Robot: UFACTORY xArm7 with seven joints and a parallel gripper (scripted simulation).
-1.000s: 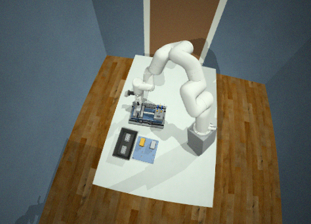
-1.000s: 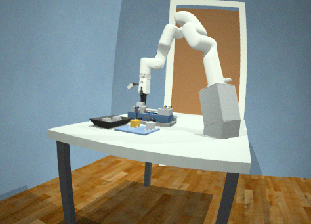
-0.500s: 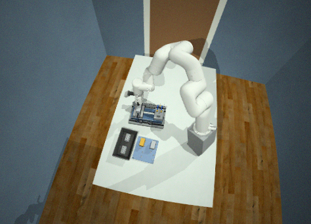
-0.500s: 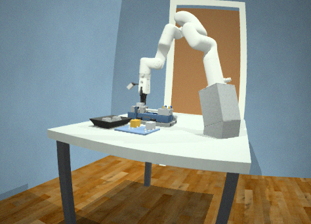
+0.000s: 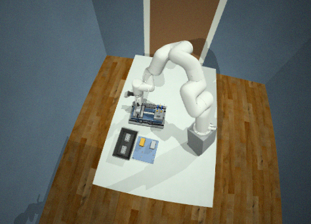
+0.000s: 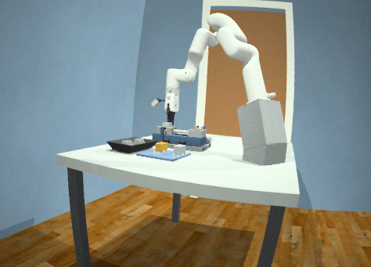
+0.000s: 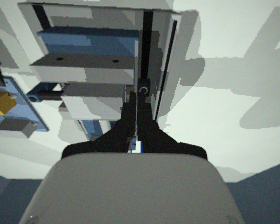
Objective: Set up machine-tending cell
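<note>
Black fingers pressed together, empty, just above the vise (image 5: 148,113) with its seated aluminium blank (image 7: 91,106).

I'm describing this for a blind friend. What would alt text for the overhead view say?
A white robot arm reaches across a white table, its shut gripper above one end of a blue vise. Nearer the front edge, a dark outfeed tray with two grey parts sits beside a blue infeed plate carrying a brass blank and an aluminium blank.
</note>
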